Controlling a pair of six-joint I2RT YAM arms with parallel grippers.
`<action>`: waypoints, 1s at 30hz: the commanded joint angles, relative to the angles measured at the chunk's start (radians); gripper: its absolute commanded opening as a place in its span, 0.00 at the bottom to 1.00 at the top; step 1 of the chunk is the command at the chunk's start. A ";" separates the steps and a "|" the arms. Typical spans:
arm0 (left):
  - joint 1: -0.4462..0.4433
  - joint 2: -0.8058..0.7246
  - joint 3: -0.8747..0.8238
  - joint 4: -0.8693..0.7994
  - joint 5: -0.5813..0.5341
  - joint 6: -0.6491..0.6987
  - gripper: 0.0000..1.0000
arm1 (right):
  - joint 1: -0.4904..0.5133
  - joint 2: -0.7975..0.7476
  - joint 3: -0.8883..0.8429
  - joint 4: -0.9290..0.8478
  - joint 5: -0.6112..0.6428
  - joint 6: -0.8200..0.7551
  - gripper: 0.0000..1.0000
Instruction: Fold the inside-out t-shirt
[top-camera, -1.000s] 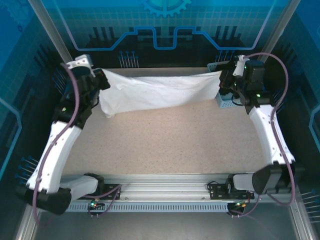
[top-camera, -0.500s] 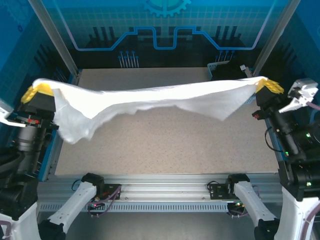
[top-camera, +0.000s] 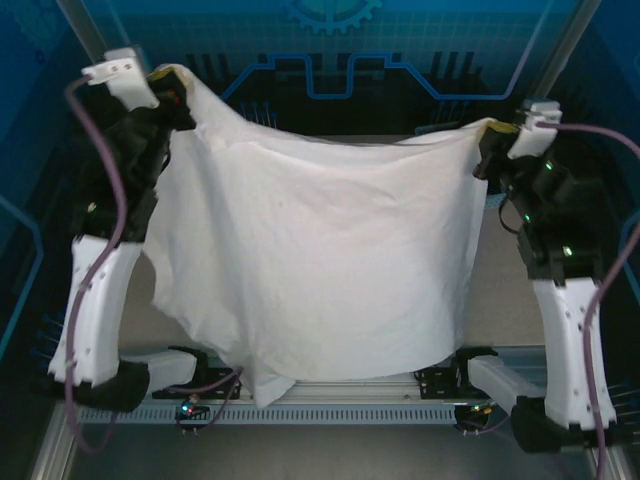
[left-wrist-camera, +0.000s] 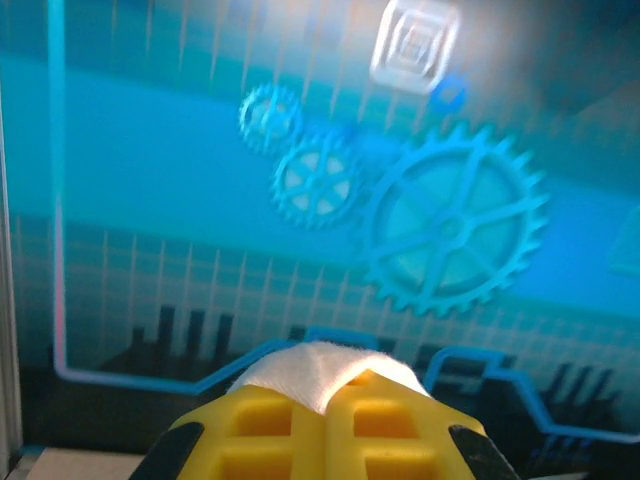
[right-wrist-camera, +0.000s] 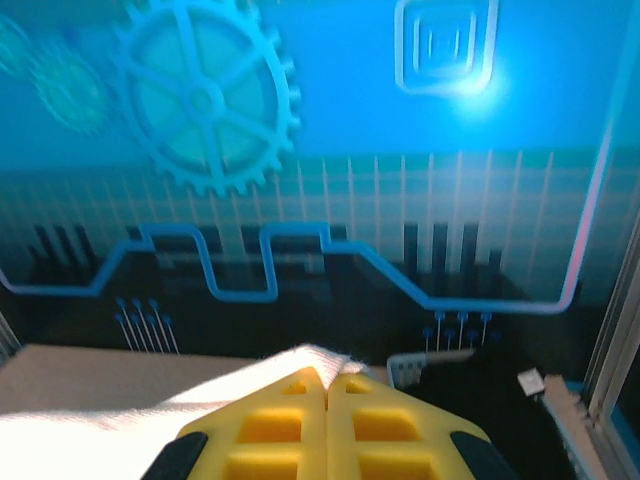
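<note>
Where the left arm (top-camera: 98, 290) and right arm (top-camera: 572, 330) stand high, the white t-shirt (top-camera: 320, 260) hangs spread between them as one wide sheet. Its top edge sags across the upper middle of the frame and its lower edge reaches bottom centre, in front of the counter (top-camera: 498, 300). The left jaws, upper left, are clamped on one top corner of the cloth — the right jaws, upper right, pinch the other.
</note>
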 joint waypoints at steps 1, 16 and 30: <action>0.074 0.135 -0.045 0.107 0.008 -0.016 0.00 | 0.040 0.183 -0.036 0.153 0.038 -0.026 0.00; 0.156 1.229 0.766 -0.240 0.209 -0.174 0.56 | 0.103 1.393 0.873 -0.141 0.111 0.014 0.34; 0.162 0.245 -0.812 0.352 0.317 -0.574 0.68 | 0.174 0.874 -0.027 -0.119 -0.103 0.103 0.40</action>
